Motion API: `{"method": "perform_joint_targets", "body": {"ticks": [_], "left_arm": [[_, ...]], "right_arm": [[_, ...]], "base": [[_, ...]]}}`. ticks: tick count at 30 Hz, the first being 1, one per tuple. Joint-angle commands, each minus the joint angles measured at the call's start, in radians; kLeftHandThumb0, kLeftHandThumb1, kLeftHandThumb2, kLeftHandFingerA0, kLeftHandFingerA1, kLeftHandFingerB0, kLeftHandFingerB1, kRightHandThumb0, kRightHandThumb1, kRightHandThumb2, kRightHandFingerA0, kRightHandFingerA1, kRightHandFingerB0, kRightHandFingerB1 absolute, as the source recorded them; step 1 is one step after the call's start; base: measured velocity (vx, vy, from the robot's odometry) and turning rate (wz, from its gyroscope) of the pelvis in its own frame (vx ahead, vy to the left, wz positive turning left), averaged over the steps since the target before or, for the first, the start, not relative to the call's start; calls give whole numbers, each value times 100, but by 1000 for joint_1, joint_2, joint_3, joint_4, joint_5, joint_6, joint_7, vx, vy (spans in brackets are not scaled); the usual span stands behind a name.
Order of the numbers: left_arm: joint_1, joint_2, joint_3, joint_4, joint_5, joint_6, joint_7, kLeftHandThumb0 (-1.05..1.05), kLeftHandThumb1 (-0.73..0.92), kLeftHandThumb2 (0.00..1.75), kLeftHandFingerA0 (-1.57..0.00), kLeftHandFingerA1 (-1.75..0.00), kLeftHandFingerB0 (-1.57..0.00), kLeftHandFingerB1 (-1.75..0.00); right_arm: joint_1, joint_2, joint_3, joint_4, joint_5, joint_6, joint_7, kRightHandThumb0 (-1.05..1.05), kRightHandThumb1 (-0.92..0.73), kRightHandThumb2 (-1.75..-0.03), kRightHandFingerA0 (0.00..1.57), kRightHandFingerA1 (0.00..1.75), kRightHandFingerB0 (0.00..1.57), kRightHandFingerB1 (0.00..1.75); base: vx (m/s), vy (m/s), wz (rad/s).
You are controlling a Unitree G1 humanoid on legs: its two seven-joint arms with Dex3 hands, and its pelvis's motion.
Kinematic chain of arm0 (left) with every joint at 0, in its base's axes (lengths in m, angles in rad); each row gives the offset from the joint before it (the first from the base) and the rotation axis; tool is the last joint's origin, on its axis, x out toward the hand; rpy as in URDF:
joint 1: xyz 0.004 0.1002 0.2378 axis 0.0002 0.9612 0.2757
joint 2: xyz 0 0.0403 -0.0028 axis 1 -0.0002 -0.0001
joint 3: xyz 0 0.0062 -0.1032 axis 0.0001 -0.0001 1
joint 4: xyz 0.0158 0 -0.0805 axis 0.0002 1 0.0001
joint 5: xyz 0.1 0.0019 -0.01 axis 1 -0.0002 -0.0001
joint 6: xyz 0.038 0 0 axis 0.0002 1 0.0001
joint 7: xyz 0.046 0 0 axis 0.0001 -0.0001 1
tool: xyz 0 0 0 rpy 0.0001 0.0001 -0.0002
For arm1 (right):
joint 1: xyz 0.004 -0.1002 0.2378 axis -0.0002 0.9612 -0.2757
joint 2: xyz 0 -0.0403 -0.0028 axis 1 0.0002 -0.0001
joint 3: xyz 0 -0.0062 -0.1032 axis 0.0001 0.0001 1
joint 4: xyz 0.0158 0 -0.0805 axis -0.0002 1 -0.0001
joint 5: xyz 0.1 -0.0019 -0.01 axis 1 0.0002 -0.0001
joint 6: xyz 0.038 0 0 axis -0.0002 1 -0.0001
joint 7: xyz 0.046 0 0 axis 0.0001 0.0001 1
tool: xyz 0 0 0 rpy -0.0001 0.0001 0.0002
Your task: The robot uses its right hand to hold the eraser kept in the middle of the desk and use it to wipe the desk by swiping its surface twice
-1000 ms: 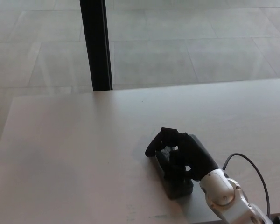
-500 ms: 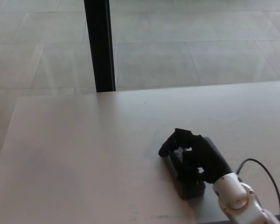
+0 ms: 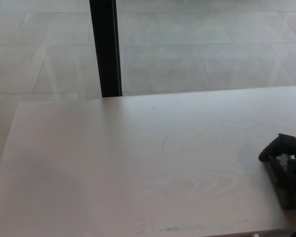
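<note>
The floor (image 3: 197,44) took up the whole far half of the scene, pale grey tiles with thin seams and a soft sheen across them. Nearer lay the desk (image 3: 113,168), a broad light slab with faint wood grain, its far edge running across the middle and its left corner angling down toward the near side. Its top carried only a tiny dark speck near the far edge and a few faint marks along the near edge. A black post (image 3: 105,47) stood upright behind the desk, left of centre, meeting the far edge where a dull shadow spread from its foot. At the desk's right side, partly cut off by the frame, was the right hand (image 3: 286,154), black and bulky, its thick fingers (image 3: 270,150) curled down and closed around the eraser (image 3: 289,190). The eraser was a dark block lying flat on the desk surface beneath the hand, close to the near right corner, its near end sticking out below the fingers toward the desk's near edge. It had travelled well to the right of the middle spot where hand and eraser had sat a moment before. The wrist and arm were out of sight beyond the right edge.
</note>
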State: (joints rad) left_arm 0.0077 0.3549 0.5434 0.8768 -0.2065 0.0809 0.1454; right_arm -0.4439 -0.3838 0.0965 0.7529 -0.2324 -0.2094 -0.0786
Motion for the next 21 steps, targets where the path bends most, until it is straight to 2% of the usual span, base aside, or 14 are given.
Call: {"method": "perform_joint_targets", "body": {"ticks": [1, 5, 8, 9, 10, 11, 12, 14, 15, 16, 18, 19, 20, 21], "left_arm": [[23, 6, 2, -35, -9, 7, 15, -50, 41, 89, -54, -82, -44, -68], [26, -3, 11, -48, -23, 5, 13, -47, 38, 87, -53, -82, -43, -68], [26, 0, 7, -56, -25, 18, 3, -48, 38, 88, -56, -85, -43, -68], [16, 3, 6, -32, -21, 8, 9, -48, 57, 57, -50, -95, -48, -67], [16, 3, 6, -33, -21, 8, 9, -48, 57, 57, -50, -95, -48, -67], [24, -1, 3, -56, -22, 15, 6, -49, 39, 88, -56, -84, -44, -69], [21, 3, -4, -51, -12, 18, 12, -52, 40, 89, -59, -88, -42, -67], [14, 5, -8, -40, -11, 11, 10, -53, 40, 88, -59, -88, -44, -68], [9, 6, -5, -33, -17, 13, 8, -49, 38, 88, -55, -84, -40, -66], [9, 5, -6, -36, -18, 17, 9, -49, 38, 88, -58, -85, -42, -68], [6, 6, -11, -41, -15, 22, 10, -49, 38, 87, -58, -86, -43, -68], [4, 3, -5, -41, -23, 20, 7, -47, 38, 87, -57, -87, -42, -68], [-1, 3, 1, -31, -31, 14, 3, -48, 38, 87, -61, -89, -42, -68], [-4, 9, -5, -17, -23, 10, 2, -48, 38, 87, -61, -89, -42, -68]], "right_arm": [[24, -86, -36, 89, -12, -23, -10, -35, -63, -83, 87, 175, 75, 154], [21, -95, -50, 110, -6, -18, -11, -33, -66, -79, 83, 175, 73, 151], [25, -75, -54, 130, -2, -31, -31, -34, -64, -81, 87, 175, 71, 155], [18, -52, -34, 117, -22, -15, -45, -34, -69, -71, 88, 175, 72, 150], [19, -53, -33, 118, -22, -15, -46, -34, -69, -71, 88, 175, 72, 150], [4, -16, -21, 104, -18, -9, -39, -37, -69, -74, 90, 175, 73, 156], [-2, -3, -13, 99, -24, -6, -45, -38, -68, -73, 87, 175, 71, 155], [-19, 35, 14, 88, -32, -3, -31, -41, -71, -69, 85, 175, 71, 152], [-25, 50, 26, 90, -45, -10, -50, -40, -69, -72, 84, 175, 71, 150], [-34, 76, 46, 76, -62, 7, -63, -40, -64, -81, 87, 175, 68, 160], [-52, 125, 86, 45, -90, 46, -77, -38, -64, -80, 86, 175, 66, 163], [-53, 129, 98, 41, -101, 43, -82, -38, -69, -74, 83, 175, 71, 153], [-61, 158, 120, 39, -114, 39, -96, -39, -66, -82, 83, 159, 80, 124], [-68, 192, 128, 39, -110, 45, -108, -39, -66, -82, 83, 159, 80, 124]], "base": [[0, 0, 0], [0, 0, 0], [0, 0, 0], [0, 0, 0], [0, 0, 0], [0, 0, 0], [0, 0, 0], [0, 0, 0], [0, 0, 0], [0, 0, 0], [0, 0, 0], [0, 0, 0], [0, 0, 0], [0, 0, 0]]}}
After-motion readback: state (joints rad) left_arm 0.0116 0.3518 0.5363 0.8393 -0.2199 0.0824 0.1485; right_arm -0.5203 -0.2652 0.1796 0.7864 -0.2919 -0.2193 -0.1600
